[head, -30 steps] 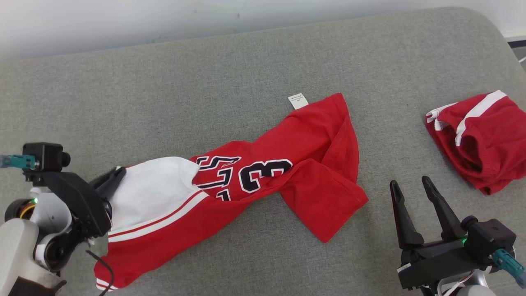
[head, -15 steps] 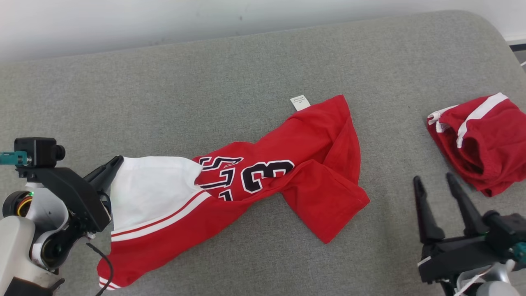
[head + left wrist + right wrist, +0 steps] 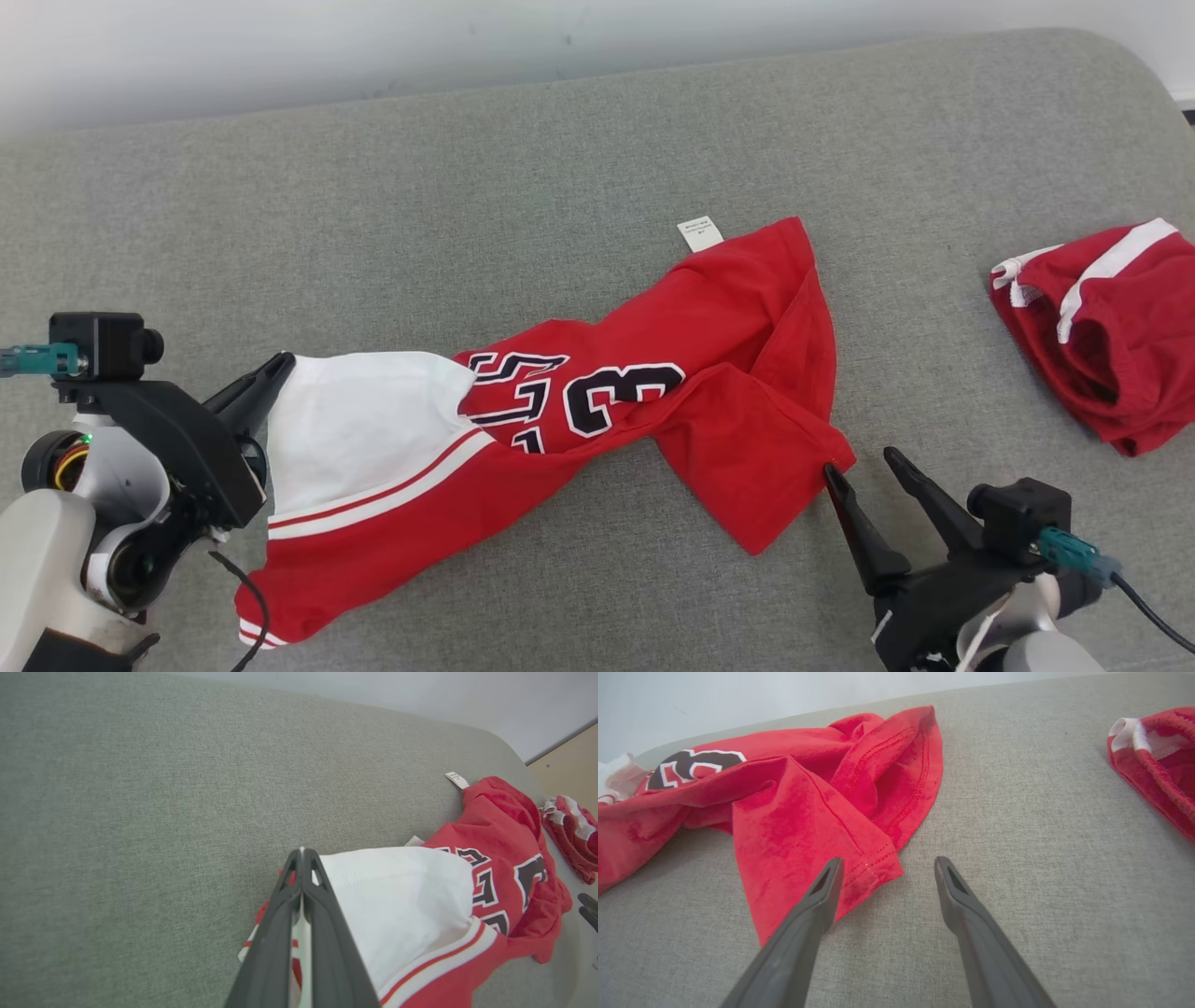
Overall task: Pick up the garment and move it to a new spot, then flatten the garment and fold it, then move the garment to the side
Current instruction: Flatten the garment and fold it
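The left gripper [image 3: 278, 362] in the head view is clamped on the garment [image 3: 597, 392], pinching the white edge of the red jersey. The jersey runs away from that gripper in a twisted band over the grey upholstered surface [image 3: 467, 168]. The right gripper [image 3: 861, 464] stands wide at the other end, its inner fingertip at the red hem corner and nothing held. A pair of red shorts [image 3: 1102, 345] lies ahead of it and off to its outer side, well apart from the jersey

In the left wrist view the left gripper [image 3: 302, 851] has its fingers pressed together with a sliver of white and striped cloth between them. The white panel of the garment [image 3: 402, 896] bulges just beside them

In the right wrist view the right gripper [image 3: 889, 861] is spread. The stitched corner of the garment [image 3: 798, 826] lies between the fingertips, close against the inner finger, and the outer finger sits over bare surface

The likely trouble is a shallow bite: closing here may catch only the very tip of the hem, which could slip free under tension. The cloth is also doubled over at this corner, so one layer may be taken and the twist pulled tighter instead of flat
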`<state>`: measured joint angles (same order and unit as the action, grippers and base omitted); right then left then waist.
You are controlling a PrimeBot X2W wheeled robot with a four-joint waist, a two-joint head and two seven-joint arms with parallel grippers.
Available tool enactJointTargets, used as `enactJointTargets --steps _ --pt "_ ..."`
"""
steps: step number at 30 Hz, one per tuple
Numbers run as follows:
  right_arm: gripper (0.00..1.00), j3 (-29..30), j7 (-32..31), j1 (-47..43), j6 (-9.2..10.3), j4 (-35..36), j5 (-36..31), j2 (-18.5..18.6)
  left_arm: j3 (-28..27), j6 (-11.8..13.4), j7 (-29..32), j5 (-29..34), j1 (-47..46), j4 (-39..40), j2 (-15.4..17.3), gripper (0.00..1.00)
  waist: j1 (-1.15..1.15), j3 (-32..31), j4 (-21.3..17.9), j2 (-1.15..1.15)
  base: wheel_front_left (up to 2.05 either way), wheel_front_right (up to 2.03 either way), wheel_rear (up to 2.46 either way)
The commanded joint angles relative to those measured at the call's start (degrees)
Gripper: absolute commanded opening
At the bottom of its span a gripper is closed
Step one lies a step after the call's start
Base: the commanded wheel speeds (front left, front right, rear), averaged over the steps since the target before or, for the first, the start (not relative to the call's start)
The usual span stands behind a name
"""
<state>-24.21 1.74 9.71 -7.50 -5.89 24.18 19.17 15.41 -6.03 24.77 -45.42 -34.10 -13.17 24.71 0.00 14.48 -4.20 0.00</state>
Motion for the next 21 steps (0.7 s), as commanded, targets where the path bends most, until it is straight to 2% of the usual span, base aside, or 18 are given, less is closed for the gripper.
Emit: enactJointTargets --steps 1,3,4,5,6,7,14,21 --pt "1.00 -0.86 0.51 1.29 0.02 -1.09 1.16 0.22 0.12 -0.19 -0.29 -0.12 -0.22 -0.15 -0.04 0.00 0.00 0.04 0.16 0.00 0.00 0.00 0.00" --pt "1.00 -2.43 0.87 2.52 0.02 -3.17 2.28 0.39 0.21 -0.26 -0.57 -0.17 -0.41 -0.18 -0.07 0.00 0.00 0.06 0.27 0.00 0.00 0.00 0.00" --pt "0.96 -2.83 1.25 3.07 0.03 -4.04 2.87 0.45 0.28 -0.30 -0.68 -0.18 -0.49 -0.22 -0.11 0.00 0.00 0.07 0.37 0.00 0.00 0.00 0.00" --pt "0.45 -3.26 1.76 3.70 0.02 -4.77 3.37 0.52 0.23 -0.34 -1.04 -0.24 -0.52 -0.18 -0.16 0.00 0.00 0.05 0.47 0.00 0.00 0.00 0.00" --pt "0.20 -3.63 2.16 4.14 0.02 -5.43 3.78 0.70 0.27 -0.29 -1.16 -0.23 -0.54 -0.10 -0.19 0.00 0.00 0.01 0.55 0.00 0.00 0.00 0.00" --pt "0.00 -4.08 2.44 4.44 0.03 -5.94 4.37 0.83 0.30 -0.35 -1.49 -0.20 -0.54 0.03 -0.19 0.00 0.00 -0.03 0.65 0.00 0.00 0.00 0.00" --pt "0.00 -3.86 5.04 5.32 0.02 -4.26 6.25 2.81 0.11 -0.64 -3.30 -0.07 -0.50 2.87 0.52 0.00 0.00 -0.78 0.86 0.00 0.00 0.00 0.00" --pt "0.00 0.92 6.59 6.70 0.02 2.63 3.33 4.21 -1.23 0.05 -7.55 1.72 -1.61 7.13 0.88 0.00 0.00 -2.44 0.86 0.00 0.00 0.00 0.00"
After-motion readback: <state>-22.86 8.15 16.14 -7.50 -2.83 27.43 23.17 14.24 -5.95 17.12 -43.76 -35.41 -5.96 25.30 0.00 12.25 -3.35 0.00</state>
